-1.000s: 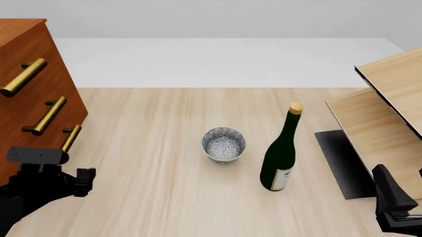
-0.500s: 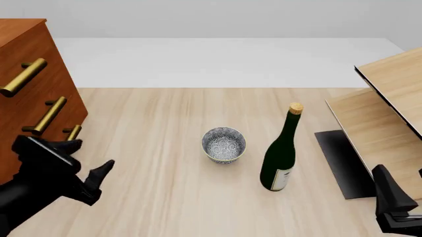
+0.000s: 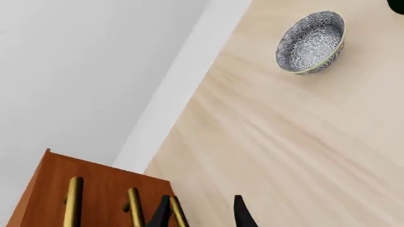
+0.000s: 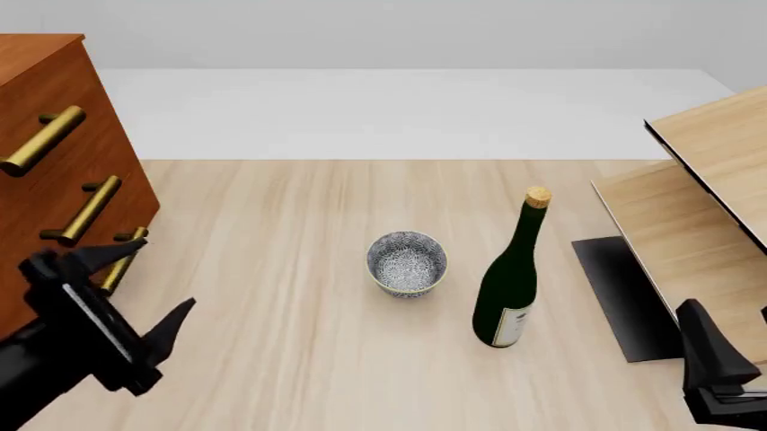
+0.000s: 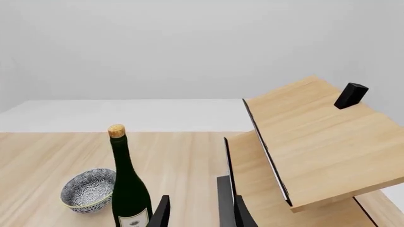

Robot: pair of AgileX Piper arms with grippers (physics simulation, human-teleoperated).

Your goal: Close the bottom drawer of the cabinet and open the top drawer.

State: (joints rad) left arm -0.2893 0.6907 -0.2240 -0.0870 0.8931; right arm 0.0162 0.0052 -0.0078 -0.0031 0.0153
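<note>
The reddish-brown cabinet (image 4: pixel 48 90) stands at the table's left edge with three brass bar handles down its slanted face. The top drawer (image 4: pixel 42 139) is highest, and the bottom drawer (image 4: pixel 124 259) is lowest. No drawer visibly stands out from the face. My left gripper (image 4: pixel 154 277) is open right in front of the bottom drawer's handle (image 3: pixel 177 213), with one fingertip (image 3: pixel 162 213) beside the bar and the other toward the table. My right gripper (image 4: pixel 707 346) sits low at the near right, open and holding nothing (image 5: pixel 198 213).
A patterned bowl (image 4: pixel 407 262) sits mid-table with a green corked wine bottle (image 4: pixel 509 287) upright to its right. Pale light-wood panels (image 4: pixel 707 206) and a dark slab (image 4: pixel 623 296) occupy the right side, close to the right gripper.
The left gripper has rolled and opened its fingers, rising from the near-left corner toward the bottom drawer's handle. The right arm has not moved.
</note>
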